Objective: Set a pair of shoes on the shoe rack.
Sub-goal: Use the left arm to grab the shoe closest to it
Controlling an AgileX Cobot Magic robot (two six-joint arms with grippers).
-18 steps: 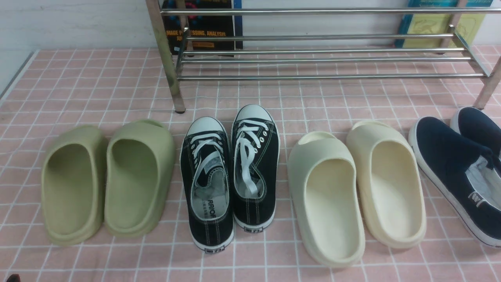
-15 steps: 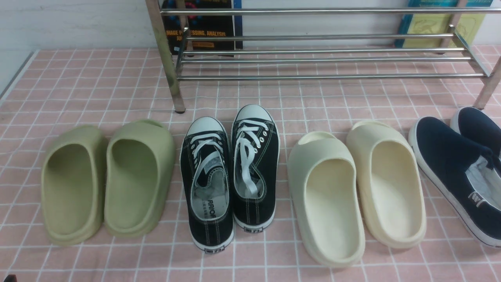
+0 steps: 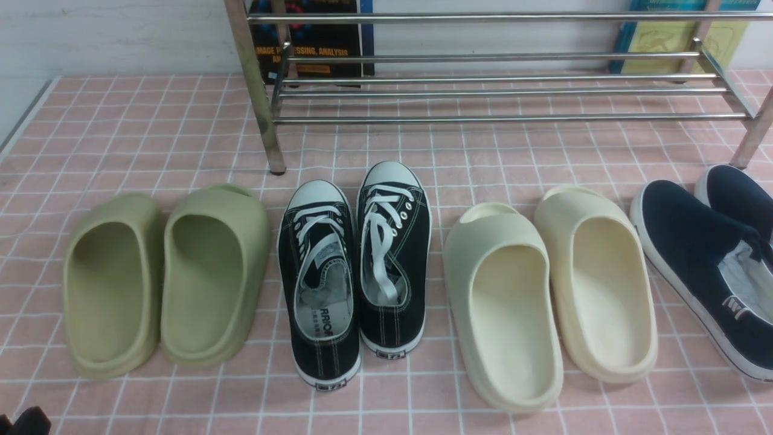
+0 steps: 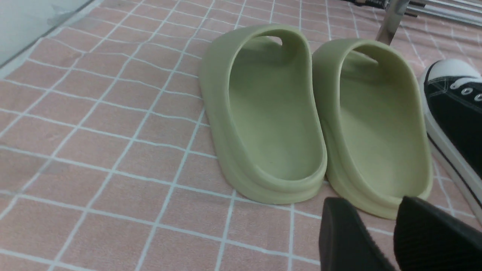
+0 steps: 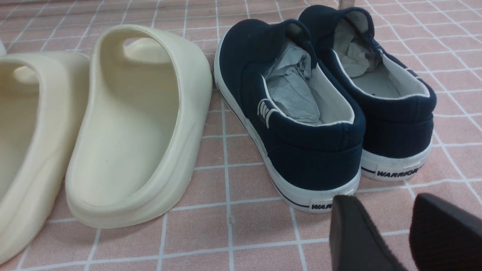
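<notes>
The pair of shoes, two black canvas sneakers with white laces, stands side by side mid-table: the left one point(image 3: 320, 284) and the right one point(image 3: 392, 254), toes toward the shoe rack point(image 3: 495, 90). The steel rack stands at the back with nothing on its rails. My left gripper point(image 4: 372, 205) is open and empty, low in front of the olive slides; only its dark tip point(image 3: 27, 420) shows in the front view's near-left corner. One sneaker's toe point(image 4: 452, 98) shows at the edge of the left wrist view. My right gripper point(image 5: 382, 201) is open and empty in front of the navy slip-ons.
Olive foam slides point(image 3: 214, 278) lie left of the sneakers, and cream slides point(image 3: 507, 302) lie to their right. Navy slip-ons point(image 3: 688, 241) are at the far right. Books point(image 3: 314, 42) lean behind the rack. The table's edge point(image 3: 24, 115) runs along the far left.
The left gripper's dark tip has risen further into the near-left corner of the front view. The shoes and rack have not moved.
</notes>
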